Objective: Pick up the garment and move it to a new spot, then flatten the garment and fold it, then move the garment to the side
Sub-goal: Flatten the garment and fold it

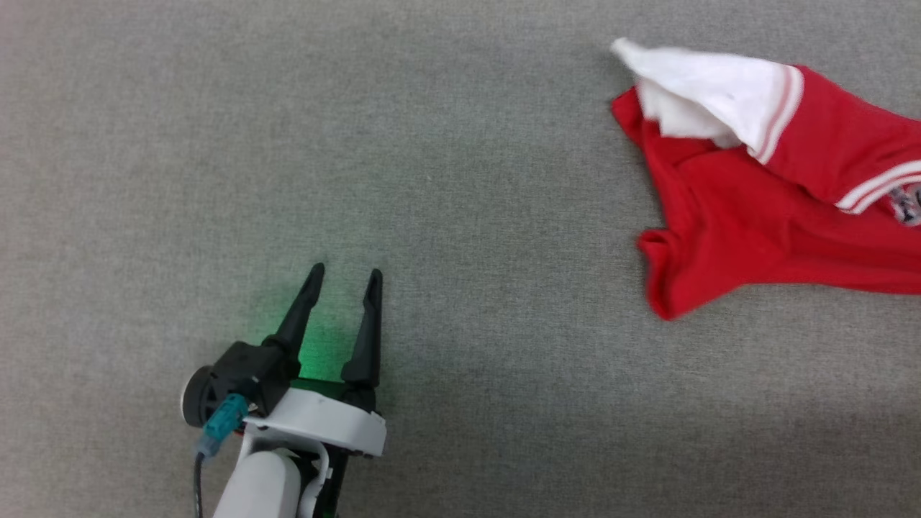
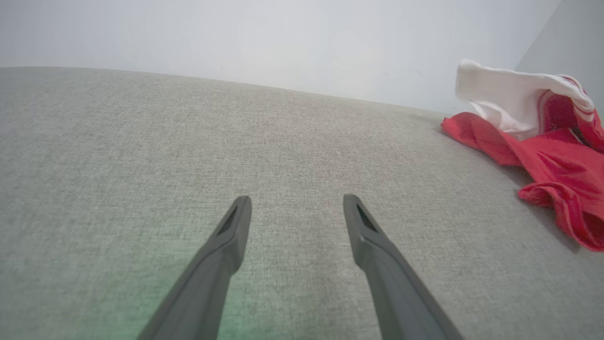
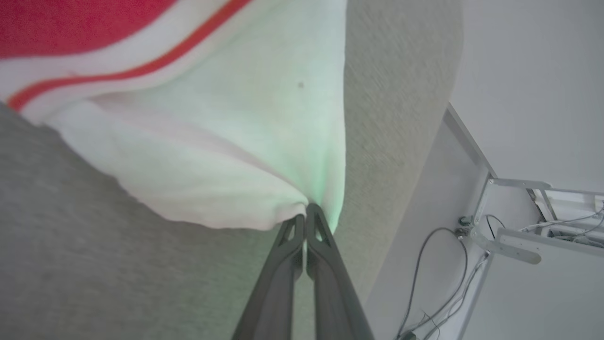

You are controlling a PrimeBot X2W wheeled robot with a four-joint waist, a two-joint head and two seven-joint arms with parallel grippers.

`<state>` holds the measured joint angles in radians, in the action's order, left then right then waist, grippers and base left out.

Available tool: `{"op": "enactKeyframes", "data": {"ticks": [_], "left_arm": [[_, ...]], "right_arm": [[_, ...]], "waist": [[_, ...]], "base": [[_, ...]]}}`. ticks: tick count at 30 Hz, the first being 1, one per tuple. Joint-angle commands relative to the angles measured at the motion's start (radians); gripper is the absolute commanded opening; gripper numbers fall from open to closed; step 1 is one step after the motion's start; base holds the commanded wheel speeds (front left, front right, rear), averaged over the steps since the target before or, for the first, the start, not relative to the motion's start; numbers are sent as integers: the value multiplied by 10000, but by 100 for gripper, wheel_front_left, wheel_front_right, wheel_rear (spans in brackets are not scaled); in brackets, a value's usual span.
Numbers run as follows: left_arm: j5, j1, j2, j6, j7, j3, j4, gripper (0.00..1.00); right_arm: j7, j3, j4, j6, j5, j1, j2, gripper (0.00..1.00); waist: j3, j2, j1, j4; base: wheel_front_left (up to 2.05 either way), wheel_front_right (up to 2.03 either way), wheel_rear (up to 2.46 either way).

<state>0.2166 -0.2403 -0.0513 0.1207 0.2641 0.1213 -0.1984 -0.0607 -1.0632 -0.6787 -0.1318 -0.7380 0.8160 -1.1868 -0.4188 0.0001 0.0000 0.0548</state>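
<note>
The garment (image 1: 763,208), a bright-red top with a white sleeve end and striped trim, lies bunched at the upper right of the grey fabric surface and runs off the right edge. A small printed badge (image 1: 908,205) shows near that edge. My left gripper (image 1: 345,272) stands open and empty at the lower left, far from the cloth; in its wrist view the fingertips (image 2: 241,208) are well apart, with the garment (image 2: 542,156) off to the right. My right gripper (image 3: 306,219) is shut on white cloth of the garment (image 3: 226,141), which hangs lifted from its tips.
The grey fabric surface (image 1: 360,144) spreads wide around the left gripper. In the right wrist view the surface's edge (image 3: 439,123) drops to a white floor with cables (image 3: 424,283) and a white metal frame (image 3: 514,245).
</note>
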Motion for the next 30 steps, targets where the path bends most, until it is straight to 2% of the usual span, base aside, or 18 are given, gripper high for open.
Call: {"op": "enactKeyframes", "data": {"ticks": [1,4,5,6,7,8,13,17,21,25,28,30], "left_arm": [[-136,-65,3,18,1,-84,14,100],[-237,-66,-2,44,1,-208,-21,100],[-281,-81,0,53,1,-239,-20,100],[-337,-98,3,62,1,-273,-13,100],[-386,-128,3,71,1,-303,-6,100],[-448,-154,2,80,1,-333,-9,100],[-552,-539,-335,96,1,-138,-45,100],[-340,-1263,-1192,103,1,699,-239,100],[408,-2508,-2271,96,-252,1730,-738,100],[1391,-4181,-3277,97,-1565,3263,-1102,100],[2422,-5590,-3751,98,-2795,4402,-1341,100],[3311,-6487,-3858,96,-3630,4920,-1684,100]], "right_arm": [[156,206,-546,21,106,-165,181,0],[498,595,-1189,21,-13,-265,668,0],[679,745,-1399,21,24,-266,794,24],[879,884,-1593,21,47,-278,952,42],[1125,1014,-1817,21,81,-299,1105,78],[1399,1158,-2021,21,95,-312,1298,100],[2793,2074,-2964,20,-55,-663,2118,100],[3241,3592,-2951,20,-573,-1053,2831,100],[3246,6599,-959,20,-308,-2015,3741,100],[3251,9519,1494,18,835,-3710,5448,100],[3252,10664,3070,18,1691,-4883,6835,100],[3251,10873,3806,18,2103,-5294,7522,100]], "waist": [[20,-1,0,-27],[105,-1,0,-138],[140,-1,0,-192],[182,-1,0,-253],[212,-1,0,-314],[253,-1,0,-381],[534,-1,0,-792],[763,-1,0,-1283],[857,-1,0,-2083],[782,-1,0,-2850],[624,-1,0,-3372],[465,-1,0,-3715]], "base": [[0,0,0],[0,0,0],[0,0,0],[0,0,0],[0,0,0],[0,0,0],[0,0,0],[0,0,0],[0,0,0],[0,0,0],[0,0,0],[0,0,0]]}}
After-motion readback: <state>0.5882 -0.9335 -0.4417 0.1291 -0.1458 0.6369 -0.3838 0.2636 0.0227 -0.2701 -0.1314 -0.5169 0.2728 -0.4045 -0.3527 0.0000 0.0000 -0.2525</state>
